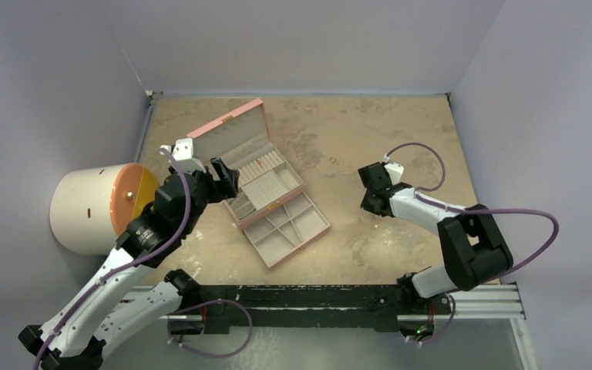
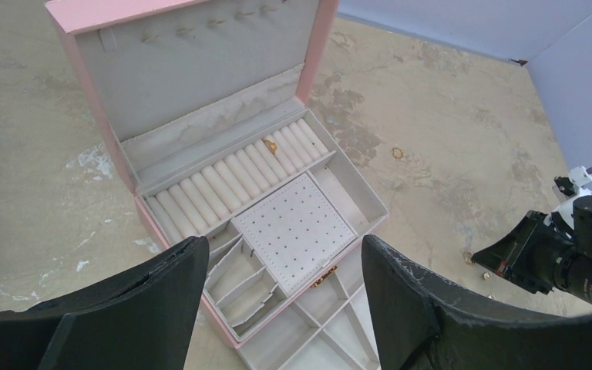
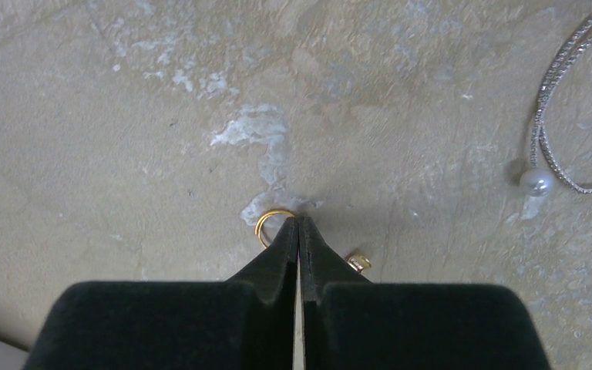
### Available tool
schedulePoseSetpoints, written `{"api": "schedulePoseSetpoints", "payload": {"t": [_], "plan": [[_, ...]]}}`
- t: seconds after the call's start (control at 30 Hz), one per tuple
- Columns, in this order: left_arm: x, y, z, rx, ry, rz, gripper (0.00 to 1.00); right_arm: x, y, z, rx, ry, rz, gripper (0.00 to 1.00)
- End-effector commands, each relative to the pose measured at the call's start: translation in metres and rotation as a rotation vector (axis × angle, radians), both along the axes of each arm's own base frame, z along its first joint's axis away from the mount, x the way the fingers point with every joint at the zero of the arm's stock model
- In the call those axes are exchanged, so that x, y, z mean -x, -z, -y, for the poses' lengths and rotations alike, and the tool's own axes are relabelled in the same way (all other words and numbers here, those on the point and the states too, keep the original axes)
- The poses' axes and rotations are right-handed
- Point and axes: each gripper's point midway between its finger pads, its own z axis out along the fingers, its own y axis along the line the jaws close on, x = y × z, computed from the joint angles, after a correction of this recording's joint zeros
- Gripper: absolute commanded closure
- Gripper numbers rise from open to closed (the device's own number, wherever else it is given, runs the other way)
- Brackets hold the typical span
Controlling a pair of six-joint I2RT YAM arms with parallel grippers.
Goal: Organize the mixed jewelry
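One gold ring (image 3: 265,218) lies on the worktop (image 3: 123,116), right at the tip of the right tool (image 3: 299,225). The two fingers of that tool are pressed tight together. Their tips touch the edge of the ring. I cannot tell if the ring is caught between them. A little gold piece (image 3: 359,263) sits just beside the tool, on the other side from the ring. Off to one side lies a thin silver chain (image 3: 549,91) with a white pearl (image 3: 537,182) on it.

The pink box (image 1: 231,132) is well apart from this ring, over by the left arm. Its lid stands open. Inside, a second gold ring (image 2: 270,145) is tucked between the soft rolls at the back of the box. A third gold ring (image 2: 397,153) lies on the bare worktop near the box, on the side toward the right arm.

The left tool (image 2: 285,308) is held up at the left side of the box with its fingers wide apart. A white drum (image 1: 85,208) with an orange face lies on its side at the left edge of the worktop, beside the left arm.
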Motion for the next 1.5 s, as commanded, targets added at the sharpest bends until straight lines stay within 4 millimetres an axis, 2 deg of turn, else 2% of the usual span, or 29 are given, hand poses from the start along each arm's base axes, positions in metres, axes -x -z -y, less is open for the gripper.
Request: {"api": "schedulePoseSetpoints", "payload": {"t": [0.0,0.2,0.37,0.43,0.5,0.57,0.73,1.0,1.47], "plan": [[-0.003,-0.01,0.001,0.012,0.008,0.039,0.28,0.002,-0.017,-0.011,-0.025,-0.074,0.033,1.0],[-0.003,-0.007,0.004,0.022,0.015,0.029,0.28,-0.002,-0.052,-0.036,-0.038,-0.2,0.134,1.0],[-0.003,-0.008,0.006,0.033,0.02,0.028,0.27,0.001,-0.067,-0.039,0.012,-0.21,0.148,1.0],[-0.003,-0.008,0.007,0.036,0.024,0.029,0.28,0.005,-0.065,-0.033,0.025,-0.171,0.14,1.0],[-0.003,-0.008,0.007,0.038,0.026,0.029,0.28,0.009,-0.059,-0.025,0.043,-0.127,0.128,0.88],[-0.003,-0.009,0.008,0.038,0.028,0.03,0.28,0.014,-0.051,-0.022,0.041,-0.089,0.104,0.81],[-0.002,-0.007,0.009,0.036,0.034,0.025,0.27,0.019,-0.032,-0.018,0.031,-0.019,0.083,0.71],[-0.001,-0.007,0.007,0.032,0.03,0.028,0.26,0.016,-0.012,-0.016,0.02,0.05,0.07,0.72],[-0.002,-0.006,0.008,0.03,0.036,0.026,0.25,0.005,-0.019,-0.003,-0.012,0.093,0.115,0.72]]}}
